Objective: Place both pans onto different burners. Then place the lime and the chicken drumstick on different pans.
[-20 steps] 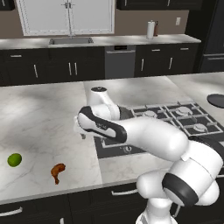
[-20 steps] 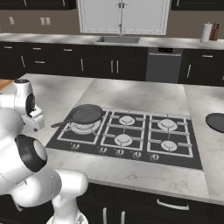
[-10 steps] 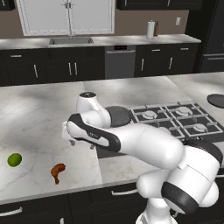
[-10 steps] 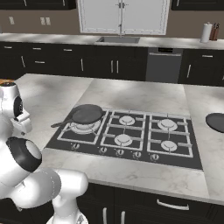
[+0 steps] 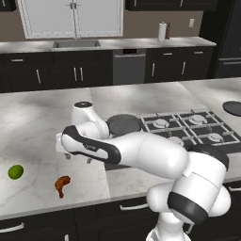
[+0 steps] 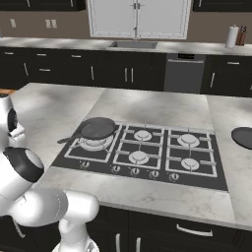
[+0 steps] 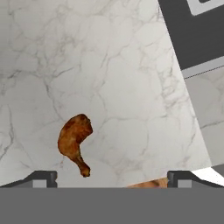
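The mid-grey pan (image 5: 123,124) (image 6: 98,129) sits on the left burner (image 6: 95,143) of the black cooktop (image 6: 69,153). The darker pan (image 5: 233,107) (image 6: 243,137) lies on the counter to the right of the cooktop. The lime (image 5: 15,172) and the chicken drumstick (image 5: 61,184) rest on the marble counter left of the cooktop, near the front edge. My gripper (image 5: 79,159) (image 7: 111,179) hangs open above the counter, up and to the right of the drumstick (image 7: 74,140). Nothing is between its fingers.
The other burners (image 6: 142,135) (image 6: 189,140) carry nothing. The cooktop's corner (image 7: 192,35) shows at the upper right of the hand view. A sink (image 5: 75,44) and a paper towel roll (image 5: 162,32) stand on the far back counter.
The arm has swung left, away from the cooktop and out over the counter toward the drumstick. The gripper stayed open. The pans, lime and drumstick have not moved.
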Robot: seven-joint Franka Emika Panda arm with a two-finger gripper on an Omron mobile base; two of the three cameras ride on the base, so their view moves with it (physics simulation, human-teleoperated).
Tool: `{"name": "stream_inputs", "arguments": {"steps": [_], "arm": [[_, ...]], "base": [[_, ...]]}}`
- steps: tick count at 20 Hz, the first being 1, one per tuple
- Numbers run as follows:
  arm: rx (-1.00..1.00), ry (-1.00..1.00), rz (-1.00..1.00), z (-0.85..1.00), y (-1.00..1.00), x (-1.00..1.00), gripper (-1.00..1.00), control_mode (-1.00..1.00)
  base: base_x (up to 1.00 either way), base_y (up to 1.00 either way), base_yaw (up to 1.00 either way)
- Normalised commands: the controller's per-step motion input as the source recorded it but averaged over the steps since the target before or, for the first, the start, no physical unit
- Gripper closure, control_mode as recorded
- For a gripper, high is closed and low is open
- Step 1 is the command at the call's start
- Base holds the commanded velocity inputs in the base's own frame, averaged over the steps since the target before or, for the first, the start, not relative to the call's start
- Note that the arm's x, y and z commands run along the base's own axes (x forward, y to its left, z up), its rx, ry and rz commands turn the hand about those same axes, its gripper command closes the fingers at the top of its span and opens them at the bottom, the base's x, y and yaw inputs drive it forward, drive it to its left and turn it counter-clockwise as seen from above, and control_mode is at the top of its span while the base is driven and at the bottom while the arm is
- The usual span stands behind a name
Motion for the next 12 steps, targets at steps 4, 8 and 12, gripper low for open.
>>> {"name": "stream_inputs", "arguments": {"steps": [4, 8, 12], "arm": [[0.0, 0.05, 0.0, 0.0, 0.35, 0.0, -1.0, -1.0], [0.0, 0.04, 0.0, 0.0, 0.29, 0.0, -1.0, -1.0], [0.0, 0.02, 0.0, -0.06, 0.19, 0.0, -1.0, -1.0]], "base": [[0.0, 0.0, 0.0], [0.0, 0.0, 0.0], [0.0, 0.0, 0.0]]}}
